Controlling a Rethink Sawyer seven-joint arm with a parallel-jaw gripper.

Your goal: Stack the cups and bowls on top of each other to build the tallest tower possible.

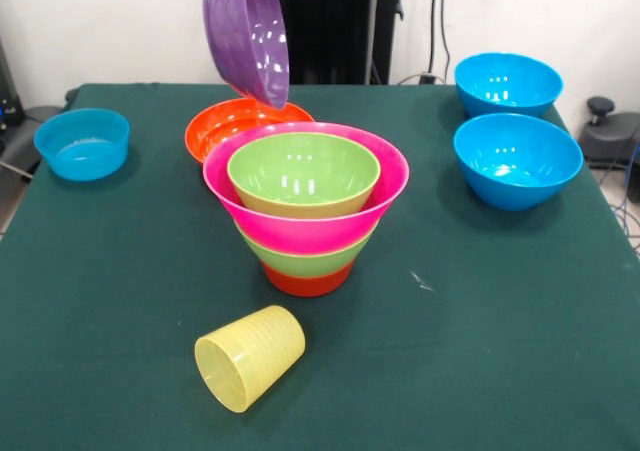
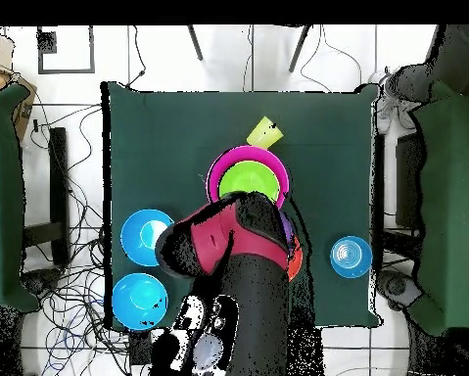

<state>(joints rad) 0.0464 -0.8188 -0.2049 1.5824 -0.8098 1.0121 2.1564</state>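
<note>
The purple bowl [image 1: 247, 33] hangs tilted in the air above and behind the tower, its top rim at the picture's upper edge. The gripper that holds it is above the front view and hidden under my arm [image 2: 240, 250] in the overhead view. The tower [image 1: 306, 216] stands mid-table: a small orange base [image 1: 308, 282], a lime green bowl [image 1: 300, 257], a big pink bowl [image 1: 312, 229] and a lime green bowl [image 1: 303, 174] inside it. A pale-yellow cup [image 1: 250, 357] lies on its side in front of the tower. A second orange bowl [image 1: 222, 126] sits behind the tower.
Three blue bowls stand on the green table [image 1: 500, 311]: one small at the left edge [image 1: 83, 143], two larger at the right [image 1: 507, 81] [image 1: 516, 159]. In the overhead view the cup [image 2: 264, 131] lies beyond the pink bowl [image 2: 218, 168].
</note>
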